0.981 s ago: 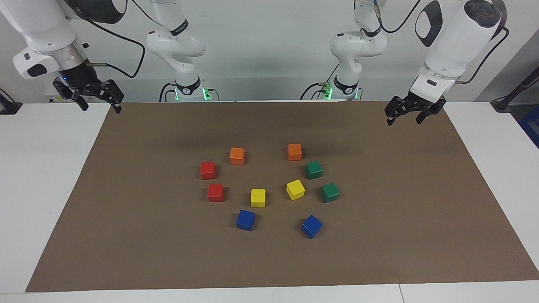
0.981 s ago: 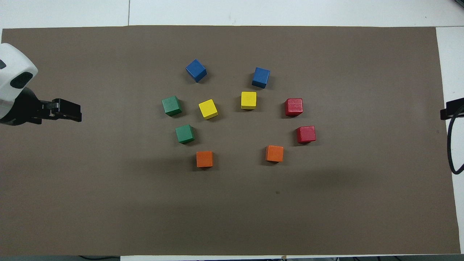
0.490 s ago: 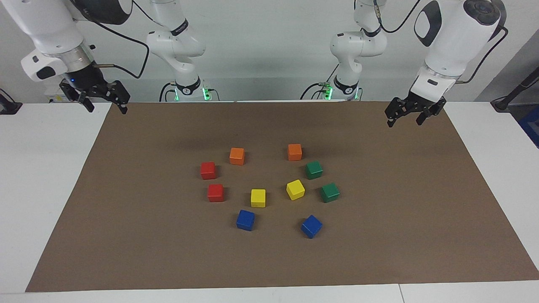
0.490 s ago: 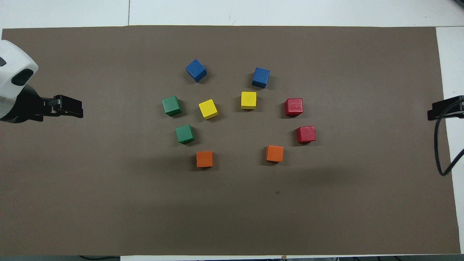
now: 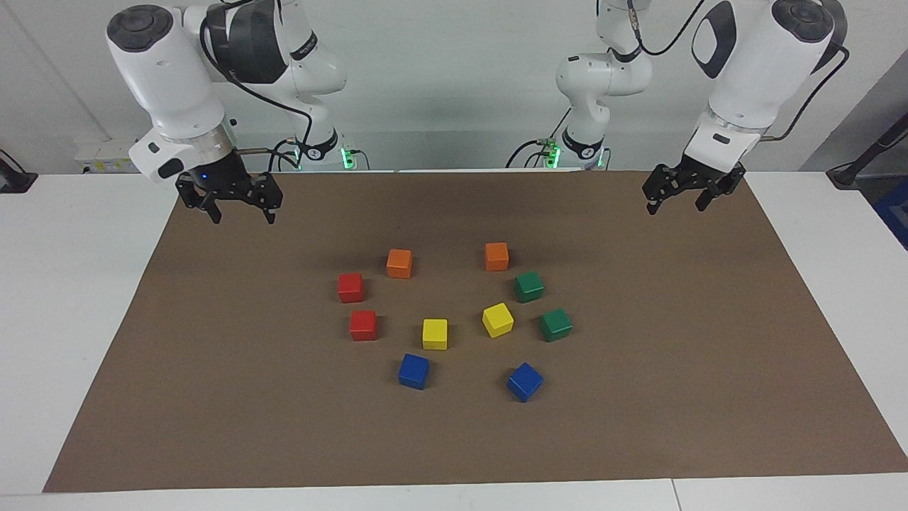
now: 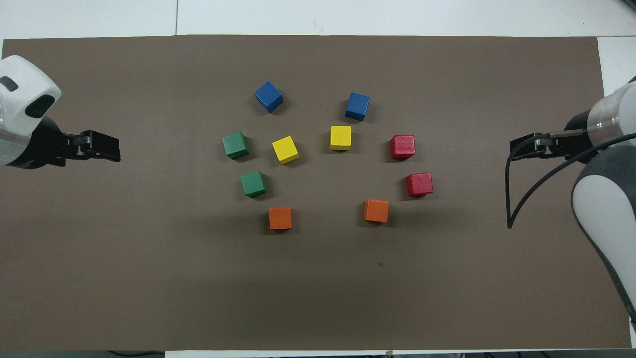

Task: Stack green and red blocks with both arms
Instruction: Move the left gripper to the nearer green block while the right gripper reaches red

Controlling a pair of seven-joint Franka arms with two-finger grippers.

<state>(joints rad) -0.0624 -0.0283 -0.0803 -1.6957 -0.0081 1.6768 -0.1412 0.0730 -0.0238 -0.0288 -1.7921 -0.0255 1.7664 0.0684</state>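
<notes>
Two dark green blocks (image 5: 528, 287) (image 5: 555, 325) lie on the brown mat toward the left arm's end of the cluster; they also show in the overhead view (image 6: 253, 183) (image 6: 235, 145). Two red blocks (image 5: 350, 287) (image 5: 363, 325) lie toward the right arm's end, seen from overhead too (image 6: 419, 184) (image 6: 402, 147). All four lie apart, none stacked. My right gripper (image 5: 242, 217) (image 6: 516, 150) hangs open and empty over bare mat, away from the red blocks. My left gripper (image 5: 675, 207) (image 6: 115, 150) hangs open and empty over bare mat, away from the green blocks.
Two orange cubes (image 5: 399, 263) (image 5: 496, 256) lie nearest the robots. Two yellow cubes (image 5: 435, 333) (image 5: 497, 319) lie in the middle. Two blue cubes (image 5: 413, 371) (image 5: 525, 382) lie farthest from the robots. The brown mat (image 5: 213, 397) covers the white table.
My right arm has swung in from the table's end and its gripper now hangs over the mat, closer to the red blocks. My left gripper has shifted slightly toward the cluster.
</notes>
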